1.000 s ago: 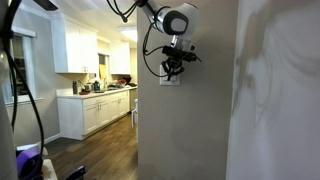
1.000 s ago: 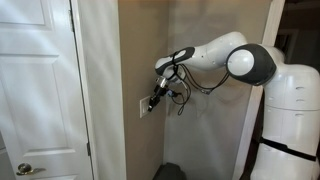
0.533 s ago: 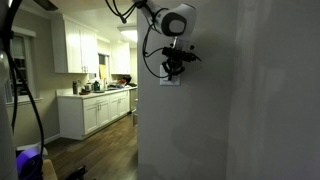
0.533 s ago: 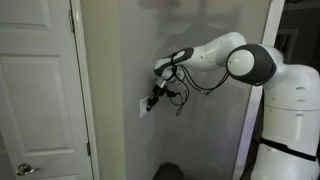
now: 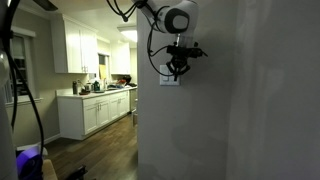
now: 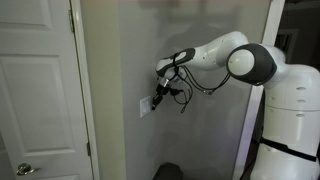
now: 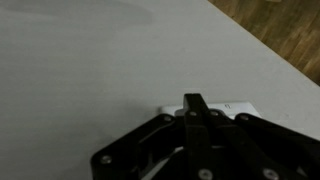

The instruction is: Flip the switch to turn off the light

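The switch (image 6: pixel 147 105) is a small white plate on the grey wall; in an exterior view (image 5: pixel 168 80) it sits near the wall's corner. In the wrist view only its top edge (image 7: pixel 232 105) shows behind the black fingers. My gripper (image 6: pixel 158 98) is shut, its fingers pressed together into one tip (image 7: pixel 194 103) that points at the plate. In an exterior view (image 5: pixel 177 72) the tip sits just off the plate. In the wrist view the rockers are hidden by the fingers. The wall looks dim.
A white door (image 6: pixel 35 90) stands beside the wall. White kitchen cabinets (image 5: pixel 95 110) and a wooden floor (image 5: pixel 100 150) lie beyond the wall's corner. The robot's white base (image 6: pixel 290 120) stands close to the wall.
The wall and room went darker between one second ago and half a second ago. Since then the gripper has drawn slightly back from the plate.
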You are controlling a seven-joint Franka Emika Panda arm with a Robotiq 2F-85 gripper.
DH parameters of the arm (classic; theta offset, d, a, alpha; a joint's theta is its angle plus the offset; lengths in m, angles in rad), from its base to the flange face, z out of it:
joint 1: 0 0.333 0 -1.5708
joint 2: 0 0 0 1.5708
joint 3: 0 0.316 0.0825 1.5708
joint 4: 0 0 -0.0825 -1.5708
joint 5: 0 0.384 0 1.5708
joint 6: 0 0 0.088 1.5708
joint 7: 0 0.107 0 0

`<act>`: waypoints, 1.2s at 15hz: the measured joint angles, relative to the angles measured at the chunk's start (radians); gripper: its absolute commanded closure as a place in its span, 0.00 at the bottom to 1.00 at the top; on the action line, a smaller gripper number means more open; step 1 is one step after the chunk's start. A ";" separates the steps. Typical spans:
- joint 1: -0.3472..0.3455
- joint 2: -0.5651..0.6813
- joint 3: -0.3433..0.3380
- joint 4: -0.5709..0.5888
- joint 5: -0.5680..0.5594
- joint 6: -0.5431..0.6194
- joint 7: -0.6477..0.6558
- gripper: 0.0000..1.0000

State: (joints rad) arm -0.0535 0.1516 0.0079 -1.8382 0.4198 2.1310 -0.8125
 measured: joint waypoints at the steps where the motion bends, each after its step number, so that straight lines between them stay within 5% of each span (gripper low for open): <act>1: -0.002 -0.006 -0.007 -0.001 -0.019 0.000 0.000 1.00; 18: -0.016 -0.040 -0.041 -0.010 -0.039 -0.001 0.000 0.99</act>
State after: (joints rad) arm -0.0699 0.1119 -0.0330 -1.8487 0.3808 2.1298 -0.8123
